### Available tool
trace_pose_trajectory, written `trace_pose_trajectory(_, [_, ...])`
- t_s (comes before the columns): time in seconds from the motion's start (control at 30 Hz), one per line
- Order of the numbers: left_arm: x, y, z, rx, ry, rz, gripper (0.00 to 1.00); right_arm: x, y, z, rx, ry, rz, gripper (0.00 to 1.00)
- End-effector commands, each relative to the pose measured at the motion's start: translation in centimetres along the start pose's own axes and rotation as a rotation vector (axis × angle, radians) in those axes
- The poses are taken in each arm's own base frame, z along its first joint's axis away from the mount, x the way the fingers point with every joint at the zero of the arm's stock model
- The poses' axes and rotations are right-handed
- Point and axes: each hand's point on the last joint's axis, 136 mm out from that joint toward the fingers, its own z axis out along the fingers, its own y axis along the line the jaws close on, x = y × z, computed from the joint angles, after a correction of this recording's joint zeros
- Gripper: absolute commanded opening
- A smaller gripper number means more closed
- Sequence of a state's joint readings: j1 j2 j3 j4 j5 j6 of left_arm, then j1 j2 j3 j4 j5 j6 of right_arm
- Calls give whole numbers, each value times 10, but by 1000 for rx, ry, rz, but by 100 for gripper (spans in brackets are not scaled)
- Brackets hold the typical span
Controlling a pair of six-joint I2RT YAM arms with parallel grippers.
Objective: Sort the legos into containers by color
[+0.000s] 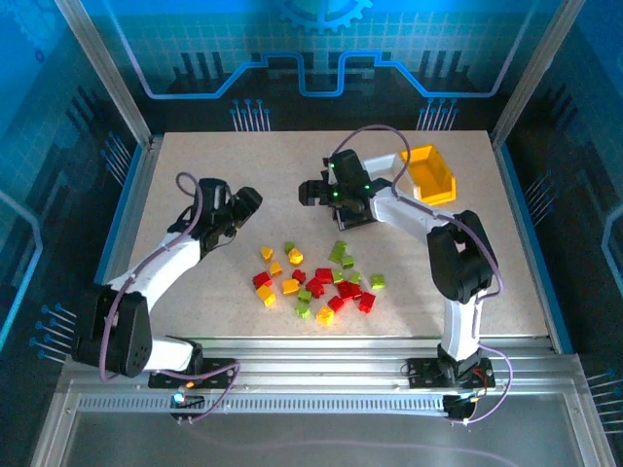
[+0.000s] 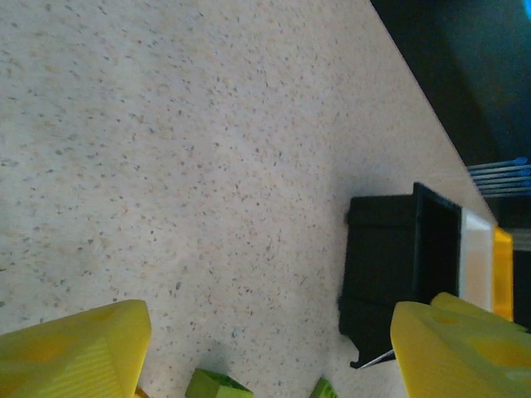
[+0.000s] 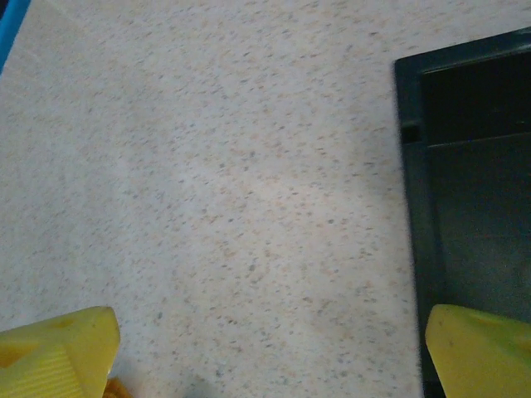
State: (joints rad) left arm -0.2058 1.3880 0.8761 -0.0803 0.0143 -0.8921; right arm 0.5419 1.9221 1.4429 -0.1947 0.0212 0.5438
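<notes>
Several red, yellow-orange and lime green legos (image 1: 313, 282) lie scattered in a loose pile on the table's middle front. The yellow bin (image 1: 431, 173) stands at the back right, the white bin (image 1: 389, 161) beside it, and the black bin (image 1: 356, 222) sits partly under my right arm. My left gripper (image 1: 248, 202) hovers open left of the pile; in its wrist view the gripper (image 2: 270, 356) holds nothing, with green legos (image 2: 217, 385) just below and the black bin (image 2: 398, 265) ahead. My right gripper (image 1: 311, 192) is open and empty, and in the right wrist view it (image 3: 265, 356) hangs over bare table beside the black bin (image 3: 473, 207).
The speckled table (image 1: 195, 175) is framed by metal posts and blue-lit walls. In the left wrist view the white bin (image 2: 475, 257) and the yellow bin (image 2: 502, 274) line up behind the black one. An orange scrap (image 3: 116, 388) peeks by the right gripper's left finger.
</notes>
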Motion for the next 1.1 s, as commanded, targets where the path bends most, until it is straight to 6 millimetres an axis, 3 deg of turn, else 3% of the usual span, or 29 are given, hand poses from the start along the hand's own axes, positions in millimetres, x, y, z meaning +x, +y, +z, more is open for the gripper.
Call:
trace_pose_trajectory(0.0, [16,-49,21,40,45,138,73,-22,-23,-50,116,-129,50,97])
trace_pose_trajectory(0.17, [46,-83,61,4,85,243,67,-8,-60,-85,236,-143,90,97])
trace_pose_trajectory(0.43, [75,-118,110,-96,62,394,62,23,-108,-115,303,-129,195,98])
trace_pose_trajectory(0.73, [113,-113,151,-141,127,448,57,34,-136,-136,308,-155,254,98])
trace_pose_trajectory(1.07, [114,-99,164,-212,131,504,42,32,-148,-153,300,-185,283,99])
